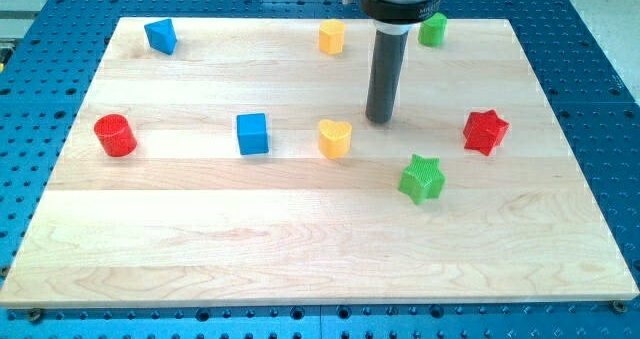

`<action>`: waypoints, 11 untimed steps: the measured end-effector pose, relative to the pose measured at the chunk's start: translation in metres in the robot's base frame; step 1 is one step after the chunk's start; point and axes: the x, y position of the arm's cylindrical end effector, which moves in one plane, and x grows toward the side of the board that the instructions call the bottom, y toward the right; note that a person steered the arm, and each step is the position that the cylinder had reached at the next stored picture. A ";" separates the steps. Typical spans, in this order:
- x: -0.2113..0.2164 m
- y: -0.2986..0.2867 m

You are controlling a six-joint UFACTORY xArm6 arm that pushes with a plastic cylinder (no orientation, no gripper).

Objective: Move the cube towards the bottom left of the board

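Note:
The blue cube (253,134) sits left of the board's middle. My tip (379,118) rests on the wooden board (300,239), well to the right of the cube and a little higher in the view. A yellow heart (335,138) lies between the cube and my tip, just down and left of the tip and not touching it.
A red cylinder (115,135) is at the left. A blue triangular block (160,35) is at the top left. A yellow block (332,37) and a green block (432,29) are at the top. A red star (485,131) and a green star (421,178) are at the right.

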 end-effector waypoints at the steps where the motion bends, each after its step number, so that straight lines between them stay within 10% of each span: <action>1: 0.004 -0.051; 4: 0.103 -0.181; 8: 0.044 -0.197; 11: 0.130 -0.255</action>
